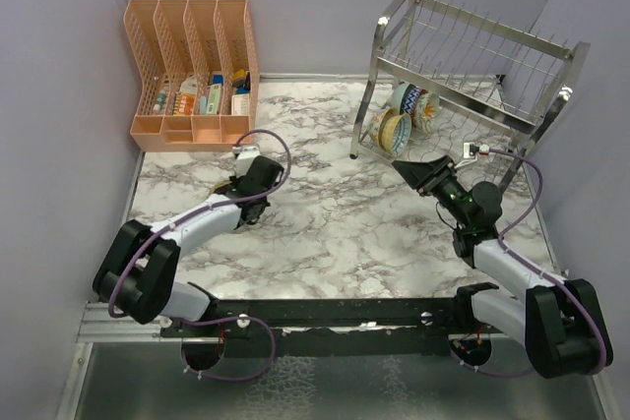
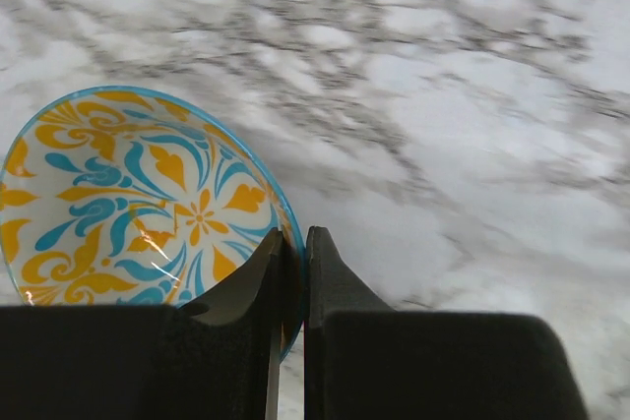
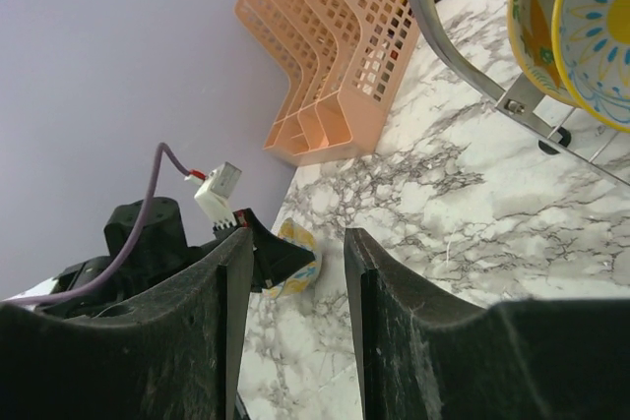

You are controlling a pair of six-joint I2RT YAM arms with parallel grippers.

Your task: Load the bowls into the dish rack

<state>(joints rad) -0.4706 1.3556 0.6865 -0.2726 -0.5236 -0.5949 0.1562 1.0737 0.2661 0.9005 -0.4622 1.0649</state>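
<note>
Left gripper (image 2: 293, 248): clamped on the near rim of the patterned bowl (image 2: 128, 194), 1 finger inside the wall and 1 outside. We read this as a rim pinch, since the wall is the only part thin enough to take.
Patterned bowl: mouth up, yellow and teal floral inside, over the marble table (image 2: 472, 95) left of centre and well apart from the dish rack (image 1: 472, 56). We cannot tell whether it is off the surface yet.
Right gripper (image 3: 295, 243): fingers apart with nothing between them. It hovers just in front of the rack's lower tier, pointed back toward the left arm.
Racked bowls (image 1: 396, 127): at least 2 stand on edge in the lower tier, apparently held up by the wires so they pack close.
Organizer (image 1: 192, 66): peach, at the far left corner, no part in the task.
Step, our judgement: grasp made, bowl already being moved.
Next move: the rack looks a long reach for the left arm, so the right gripper may be waiting to take the bowl.
Risk: the pinch is off-centre, so the bowl may swing or slip when raised.
</note>
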